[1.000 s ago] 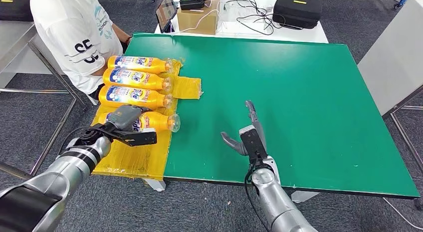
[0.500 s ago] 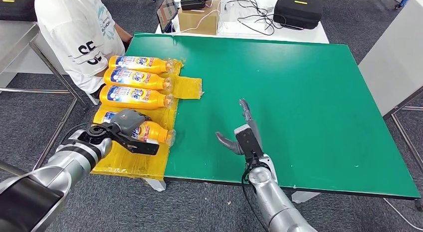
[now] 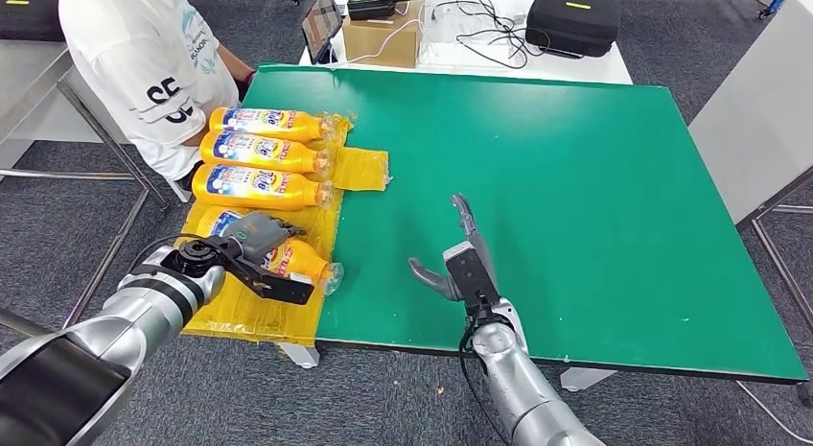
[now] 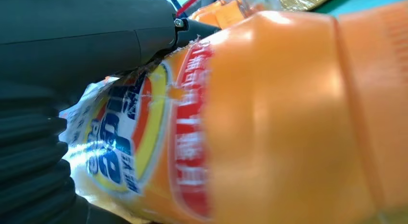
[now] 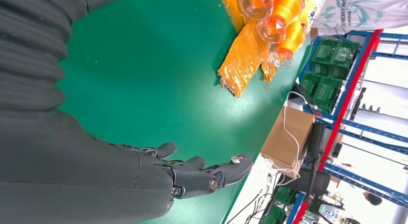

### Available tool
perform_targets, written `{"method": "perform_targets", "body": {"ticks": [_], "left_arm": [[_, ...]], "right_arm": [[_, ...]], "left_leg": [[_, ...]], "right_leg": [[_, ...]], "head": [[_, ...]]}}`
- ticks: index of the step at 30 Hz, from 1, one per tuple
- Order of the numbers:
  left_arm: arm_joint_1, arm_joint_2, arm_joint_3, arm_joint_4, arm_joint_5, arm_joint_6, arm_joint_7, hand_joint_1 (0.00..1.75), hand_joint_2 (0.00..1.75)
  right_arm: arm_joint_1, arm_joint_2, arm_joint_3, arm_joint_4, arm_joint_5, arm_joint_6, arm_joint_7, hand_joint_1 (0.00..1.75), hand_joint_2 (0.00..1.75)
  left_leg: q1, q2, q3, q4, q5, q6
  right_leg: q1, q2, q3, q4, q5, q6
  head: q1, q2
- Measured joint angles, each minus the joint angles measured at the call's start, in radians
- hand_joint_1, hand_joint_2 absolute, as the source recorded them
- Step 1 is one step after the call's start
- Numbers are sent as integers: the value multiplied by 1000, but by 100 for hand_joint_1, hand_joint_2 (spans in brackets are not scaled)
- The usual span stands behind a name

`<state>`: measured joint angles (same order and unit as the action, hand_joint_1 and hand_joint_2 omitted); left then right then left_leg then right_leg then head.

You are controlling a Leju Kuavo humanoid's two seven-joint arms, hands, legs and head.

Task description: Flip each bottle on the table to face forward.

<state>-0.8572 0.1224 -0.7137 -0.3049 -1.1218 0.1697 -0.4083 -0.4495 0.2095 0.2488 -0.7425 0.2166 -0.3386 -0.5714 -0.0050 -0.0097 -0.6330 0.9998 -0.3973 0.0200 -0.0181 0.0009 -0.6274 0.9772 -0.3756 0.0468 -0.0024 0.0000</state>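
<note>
The nearest orange bottle (image 3: 288, 261) has been turned from lying level across the yellow sheet (image 3: 251, 312) to slanting, its clear cap carried down and toward the lower middle of the head view, past the sheet's edge. The left hand (image 3: 257, 259), gripping the bottle, has been shifted lower and slightly rightward. The right hand (image 3: 458, 266), fingers spread above the green table (image 3: 594, 177), has been drawn leftward and a little lower in the frame.
</note>
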Motion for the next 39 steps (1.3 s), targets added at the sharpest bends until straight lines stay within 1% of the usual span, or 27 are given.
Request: {"method": "perform_targets", "body": {"ticks": [4,8,12,20,28,30,33,35,36,38,39], "left_arm": [[9,-21,0,3,1,62,20,0,175],[22,-43,4,3,13,109,18,0,175],[37,-60,28,3,50,152,-16,0,0],[58,-79,103,1,132,170,-83,0,0],[67,-80,136,-1,148,175,-99,0,0],[71,-80,151,-4,179,182,-127,0,0],[80,-80,203,-16,280,190,-200,0,0],[92,-80,256,-35,373,157,-249,0,0],[103,-80,281,-53,433,122,-267,0,44],[138,-75,323,-121,594,19,-283,0,131],[148,-74,332,-141,640,-10,-285,0,175]], "right_arm": [[0,0,2,7,1,-5,3,0,175],[-1,0,3,15,4,-11,5,0,175],[-1,0,2,18,4,-19,12,0,175],[-6,0,2,20,10,-27,23,0,175],[-7,0,2,20,10,-28,24,0,175],[-7,0,2,20,9,-29,23,0,175],[-9,0,2,20,9,-39,22,0,175],[-11,0,2,20,8,-46,21,0,175],[-13,0,2,20,6,-48,19,0,175],[-17,0,1,20,-2,-51,14,0,175],[-18,0,1,20,-4,-52,12,0,175]], "left_leg": [[0,-1,0,0,0,0],[0,-1,0,0,0,0],[0,-1,0,0,0,0],[0,0,-1,0,0,0],[0,0,-1,0,0,0],[0,0,-1,0,0,0],[0,0,-1,0,0,0],[0,0,-1,0,0,0],[0,0,-1,0,0,0],[0,0,-1,0,0,0],[0,0,-1,0,0,0]], "right_leg": [[0,-1,0,0,0,0],[0,-1,0,0,0,0],[0,-1,0,0,0,0],[0,-1,-1,0,0,0],[0,-1,-1,0,0,0],[0,-1,-1,0,0,0],[0,-1,-1,0,0,0],[0,-1,-1,0,0,0],[0,-1,-1,0,0,0],[0,-1,-1,0,0,0],[0,-1,-1,0,0,0]], "head": [[0,0],[0,0],[0,0],[0,0],[0,0],[0,0],[0,0],[0,0],[0,0],[0,0],[0,0]]}}
